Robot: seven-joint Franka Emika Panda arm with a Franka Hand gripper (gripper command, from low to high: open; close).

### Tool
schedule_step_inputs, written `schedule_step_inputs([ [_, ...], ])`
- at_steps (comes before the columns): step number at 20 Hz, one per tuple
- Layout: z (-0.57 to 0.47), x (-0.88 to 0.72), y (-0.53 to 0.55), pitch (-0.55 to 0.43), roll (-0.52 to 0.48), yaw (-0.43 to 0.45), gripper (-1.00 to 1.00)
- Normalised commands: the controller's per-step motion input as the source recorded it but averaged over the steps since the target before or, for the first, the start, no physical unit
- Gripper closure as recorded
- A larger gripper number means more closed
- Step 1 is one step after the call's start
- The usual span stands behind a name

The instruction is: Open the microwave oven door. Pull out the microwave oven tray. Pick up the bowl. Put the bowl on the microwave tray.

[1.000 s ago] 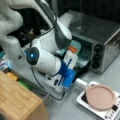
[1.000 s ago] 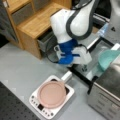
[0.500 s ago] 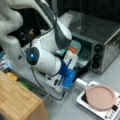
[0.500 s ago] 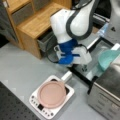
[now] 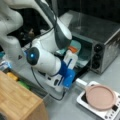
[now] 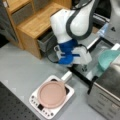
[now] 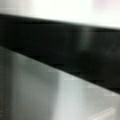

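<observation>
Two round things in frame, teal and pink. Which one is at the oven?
The teal bowl: it sits at the open oven mouth, behind the arm. The pink disc lies on the white appliance, on the table in front.

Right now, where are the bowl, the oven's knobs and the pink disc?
bowl [image 6: 108, 58]: a front view, teal outer wall.
knobs [image 5: 96, 56]: a front view, middle knob.
pink disc [image 6: 51, 94]: a front view, disc centre.
</observation>
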Motion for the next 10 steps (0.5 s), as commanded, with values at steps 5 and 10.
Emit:
schedule_step_inputs([
  [5, -0.02, 0.13, -0.07, 0.013, 0.190, -0.012, -1.00],
  [10, -0.02, 0.13, -0.07, 0.013, 0.190, -0.012, -1.00],
])
